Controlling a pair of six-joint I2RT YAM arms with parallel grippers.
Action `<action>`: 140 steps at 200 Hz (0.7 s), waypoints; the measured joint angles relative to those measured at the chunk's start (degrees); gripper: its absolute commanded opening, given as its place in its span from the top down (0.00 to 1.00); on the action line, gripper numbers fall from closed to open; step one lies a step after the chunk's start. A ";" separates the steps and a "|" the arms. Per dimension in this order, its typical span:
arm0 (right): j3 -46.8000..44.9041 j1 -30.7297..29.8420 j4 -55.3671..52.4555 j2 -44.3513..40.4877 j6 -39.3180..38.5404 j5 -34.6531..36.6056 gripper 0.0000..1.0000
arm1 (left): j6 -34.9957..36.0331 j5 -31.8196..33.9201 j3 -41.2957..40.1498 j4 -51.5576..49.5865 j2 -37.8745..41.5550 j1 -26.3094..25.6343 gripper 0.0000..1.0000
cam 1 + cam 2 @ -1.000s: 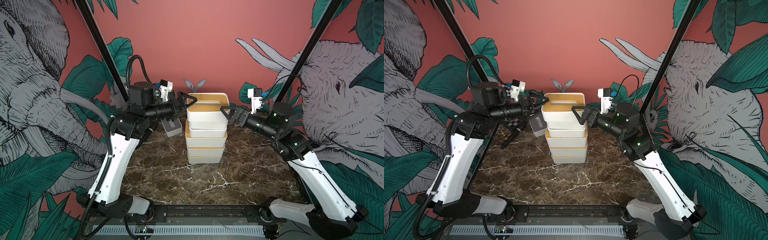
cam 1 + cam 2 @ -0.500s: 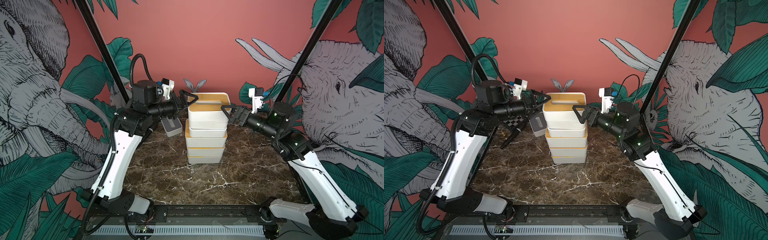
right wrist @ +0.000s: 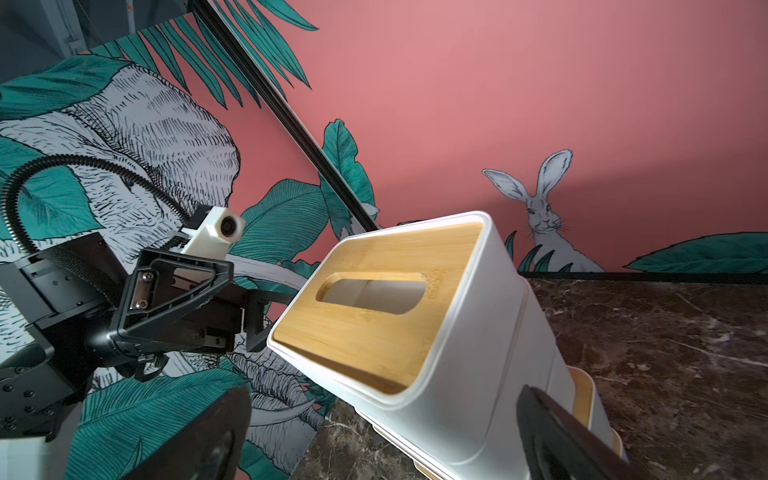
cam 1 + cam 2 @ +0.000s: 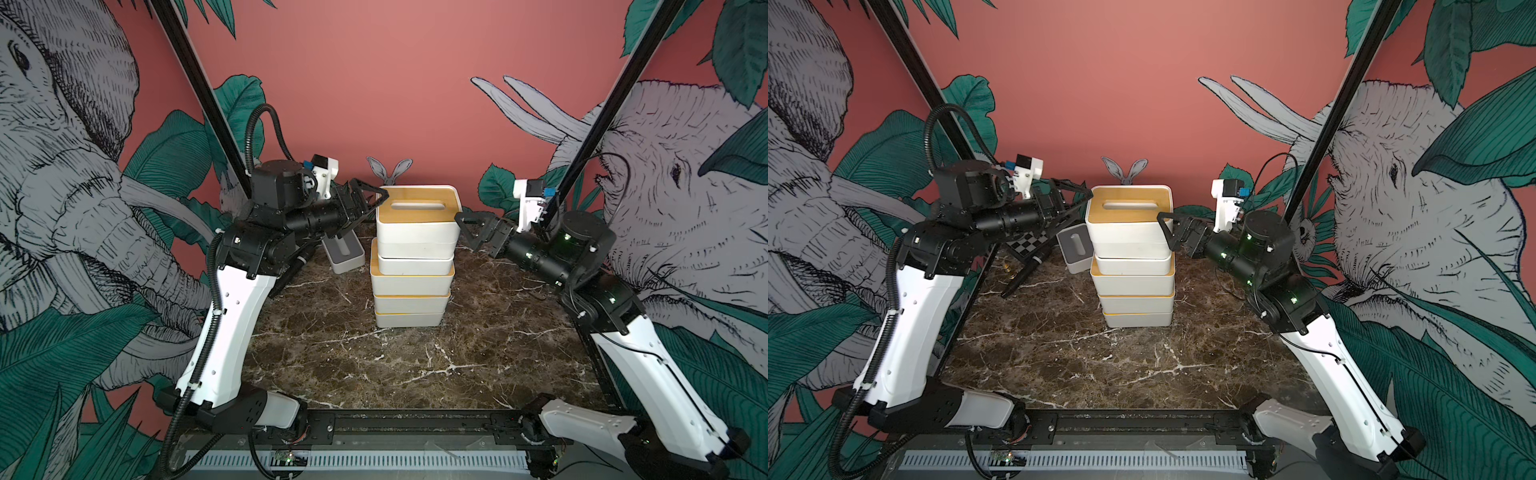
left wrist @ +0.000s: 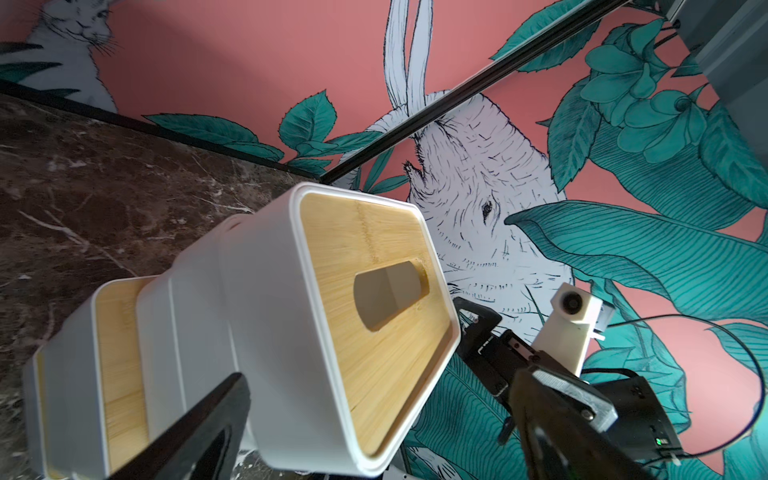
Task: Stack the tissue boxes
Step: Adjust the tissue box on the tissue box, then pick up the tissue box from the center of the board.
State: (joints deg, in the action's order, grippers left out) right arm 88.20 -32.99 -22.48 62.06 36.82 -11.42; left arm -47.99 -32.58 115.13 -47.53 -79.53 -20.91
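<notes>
Flanking the top tissue box (image 4: pixel 417 237) of the stack (image 4: pixel 411 286) near the tabletop's middle, the left pincer (image 4: pixel 369 199) and the right pincer (image 4: pixel 471 228) stand released, gripping nothing, so fetching the grey-lidded box (image 4: pixel 344 252) beside it seems next.

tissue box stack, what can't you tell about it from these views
- Lower lids of the tissue box stack: only thin edges show in both top views; the boxes above cover them.
- Stack's base: cut off by the frame edge in the right wrist view.
- Grey-lidded box: partly behind the left arm in a top view.
- Checkerboard case: mostly hidden by that arm.
</notes>
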 measured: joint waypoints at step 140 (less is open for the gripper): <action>-8.57 0.00 -19.06 -21.77 -9.25 18.18 0.01 | 17.14 31.17 -24.02 -14.23 7.23 8.39 0.00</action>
State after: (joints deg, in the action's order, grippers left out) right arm 79.64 -32.99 -41.54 40.29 27.57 6.76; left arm -30.85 -1.41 91.11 -61.76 -72.29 -12.51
